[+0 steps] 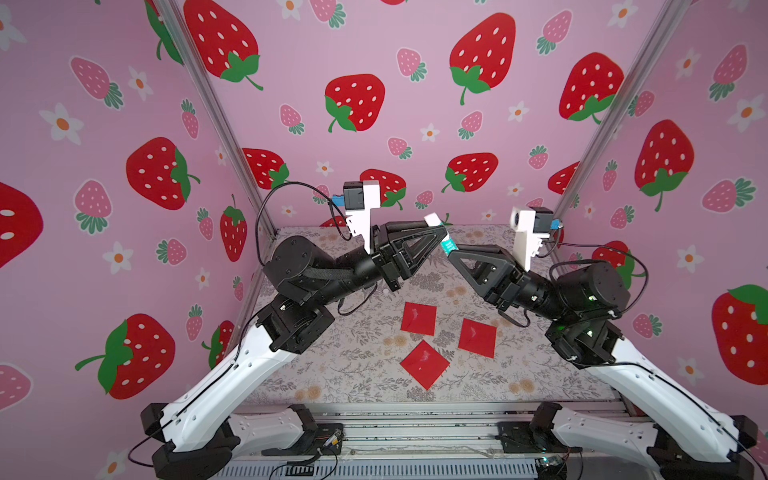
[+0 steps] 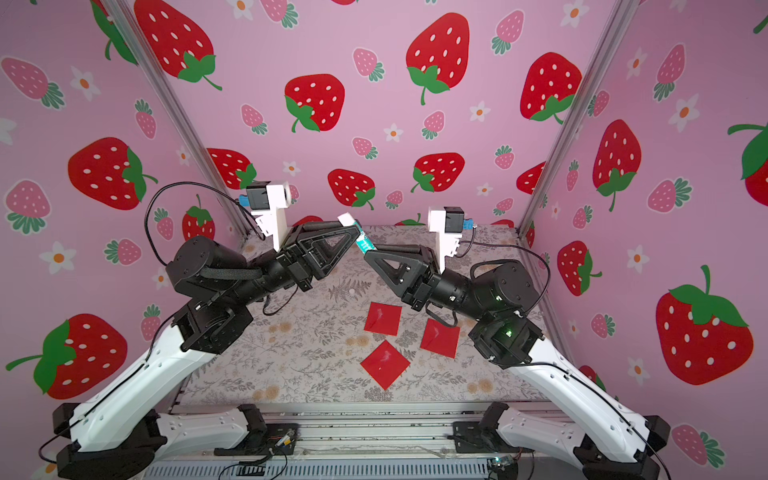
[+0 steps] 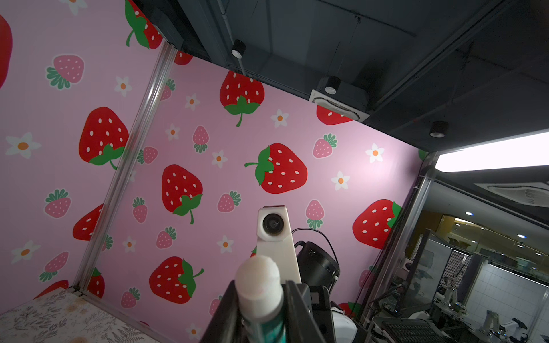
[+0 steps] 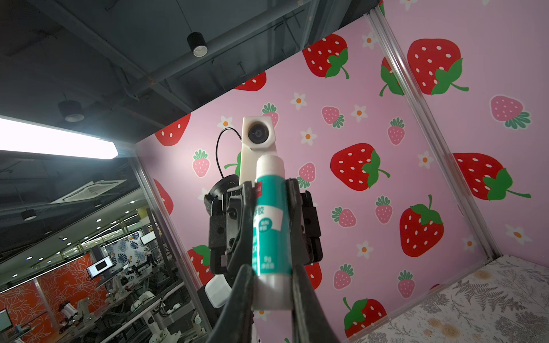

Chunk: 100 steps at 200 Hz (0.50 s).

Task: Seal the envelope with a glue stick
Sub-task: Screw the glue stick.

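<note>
- glue stick point(image 4: 269, 225): smooth white plastic tube; glossy teal printed label.
- fingers point(image 4: 306, 300): matt black plastic.
- envelopes point(image 1: 419, 318): red paper, smooth, faint sheen.
- worktop point(image 1: 353, 361): matt floral-printed covering; cloth or vinyl, cannot tell.
- walls point(image 1: 374, 50): matt printed sheet.
- frame posts point(image 1: 216, 112): bare metal, brushed, dull shine.
- arm shells point(image 1: 224, 386): smooth white plastic, semi-gloss.

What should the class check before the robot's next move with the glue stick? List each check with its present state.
1. The right gripper is shut on the glue stick: ok.
2. The left gripper grips it firmly: cannot tell.
3. The glue stick hangs clear of the table: ok.
4. The cap is off its white end: cannot tell.
5. The red envelopes lie uncovered: ok.
</note>
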{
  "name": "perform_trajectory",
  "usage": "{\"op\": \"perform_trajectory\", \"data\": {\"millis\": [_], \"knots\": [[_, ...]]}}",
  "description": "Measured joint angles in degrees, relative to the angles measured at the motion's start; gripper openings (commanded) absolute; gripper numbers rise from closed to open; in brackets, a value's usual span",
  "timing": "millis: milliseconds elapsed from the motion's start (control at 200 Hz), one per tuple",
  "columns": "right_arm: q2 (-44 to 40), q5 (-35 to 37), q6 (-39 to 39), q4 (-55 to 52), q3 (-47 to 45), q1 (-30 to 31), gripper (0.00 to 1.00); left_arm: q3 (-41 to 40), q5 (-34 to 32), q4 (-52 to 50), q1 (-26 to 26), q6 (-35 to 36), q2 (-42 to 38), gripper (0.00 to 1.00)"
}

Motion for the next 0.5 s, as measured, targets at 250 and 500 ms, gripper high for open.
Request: {"op": "perform_trajectory", "data": {"millis": [250,500], "knots": [[-0.7,0.0,-1.6,-1.5,0.0,0.0,0.05,0.5,1.2,0.1,0.0,-0.5,0.7,0.24],[-1.5,0.7,-2.8,-2.3,0.0,0.0,0.05,1.0,2.4,0.6,0.0,-1.2,1.6,0.24]]}}
